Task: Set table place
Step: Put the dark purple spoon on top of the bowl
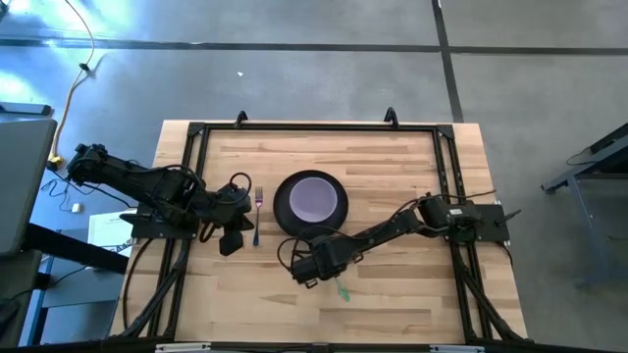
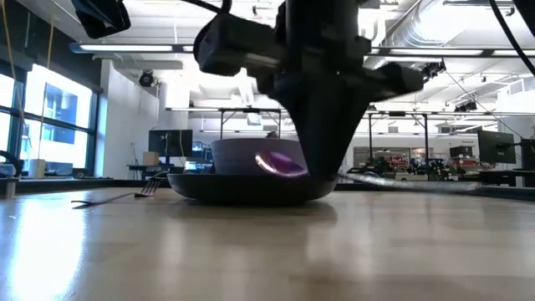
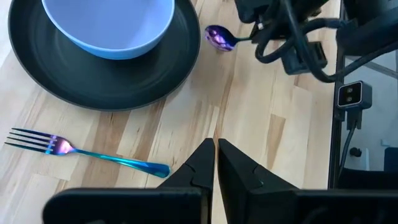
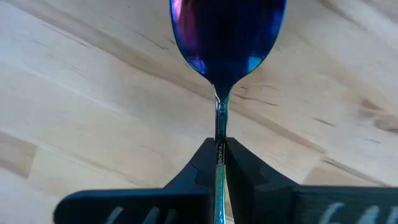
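Spoon (image 4: pixel 227 37), pinched thinly by its handle in the right claw (image 4: pixel 219 163) mid-frame, could twist or slip onto the counter (image 4: pixel 93 112).

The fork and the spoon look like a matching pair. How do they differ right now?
The fork lies flat on the table, free of any end effector; the spoon is clamped by its handle in the right end effector. The fork lies on the left arm's side of the plate; the spoon is on the right arm's side. The fork ends in tines, the spoon in a rounded bowl. Both share an iridescent purple-blue sheen.
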